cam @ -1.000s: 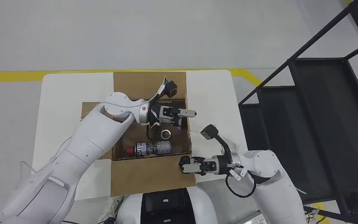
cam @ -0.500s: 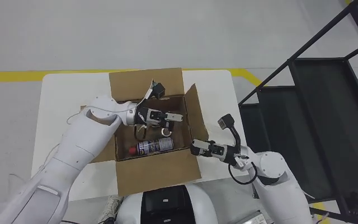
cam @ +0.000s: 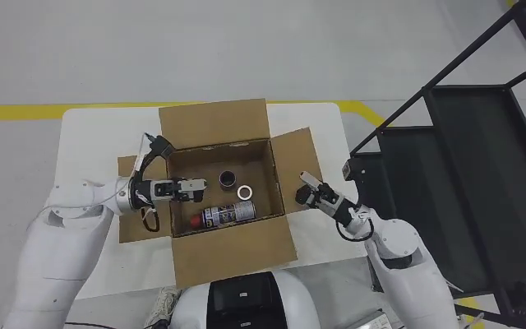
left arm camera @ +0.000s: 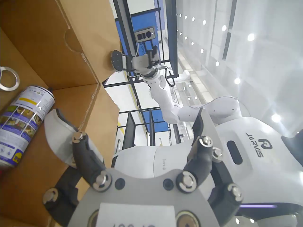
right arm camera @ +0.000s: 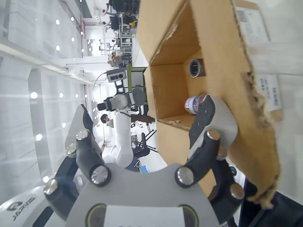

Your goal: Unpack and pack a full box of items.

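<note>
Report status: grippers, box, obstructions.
Left gripper open at box left wall. Right gripper open beside right flap. Inside: spray can, tape roll, dark cylinder. No obstruction seen.

Robotics lab or industrial test hall, not a home. Grey poured floor with a yellow line (cam: 49, 110) marked across it. A plain white counter (cam: 82, 140) stands on that floor, with a black steel rack (cam: 460, 132) alongside. The high white ceiling carries rows of round lights (left arm camera: 250, 37). Workstations (right arm camera: 120, 55) with dark chairs stand far back.

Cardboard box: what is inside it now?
A spray can lying on its side, a pale ring and a dark cylinder. The left hand covers the floor beneath it.
</note>
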Motion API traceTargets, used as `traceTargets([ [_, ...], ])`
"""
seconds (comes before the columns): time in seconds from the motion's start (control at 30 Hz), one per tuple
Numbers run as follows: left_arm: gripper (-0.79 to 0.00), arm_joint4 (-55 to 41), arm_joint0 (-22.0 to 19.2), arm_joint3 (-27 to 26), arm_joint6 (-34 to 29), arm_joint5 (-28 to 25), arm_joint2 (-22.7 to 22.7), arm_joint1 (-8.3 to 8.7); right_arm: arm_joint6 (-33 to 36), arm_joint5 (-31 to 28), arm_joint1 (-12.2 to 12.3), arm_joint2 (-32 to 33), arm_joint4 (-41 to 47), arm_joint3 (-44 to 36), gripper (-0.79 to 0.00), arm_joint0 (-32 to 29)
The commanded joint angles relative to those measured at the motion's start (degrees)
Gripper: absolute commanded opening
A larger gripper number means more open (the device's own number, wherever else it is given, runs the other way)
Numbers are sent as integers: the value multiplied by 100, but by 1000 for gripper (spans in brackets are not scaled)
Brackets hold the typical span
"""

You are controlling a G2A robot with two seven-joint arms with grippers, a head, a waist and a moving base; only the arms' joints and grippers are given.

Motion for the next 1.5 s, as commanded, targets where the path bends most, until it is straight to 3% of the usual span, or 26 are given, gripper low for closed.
traceTargets([
  [0.0,0,-77,210,68,-28,11,-277,51,-53,267,-9,-159,-45,225,0,251],
  [0.23,0,-376,580,317,-121,-128,-836,152,-567,772,-40,-502,-388,702,0,792],
  [0.67,0,-655,840,625,-178,-432,-1041,194,-902,448,-41,-889,-1118,46,0,998],
  [0.9,0,-655,840,625,-178,-432,-1041,194,-540,329,-76,-1850,-2484,-199,0,1683],
  [1.13,0,-655,840,625,-178,-432,-1041,194,-354,1275,-248,-3195,-4203,394,0,2700],
  [1.3,0,-655,840,625,-178,-432,-1041,194,-400,1652,-420,-3794,-4465,771,0,3179],
  [1.47,0,-653,875,441,-43,-356,-1027,194,-405,1684,-450,-3852,-4437,826,0,3244],
])
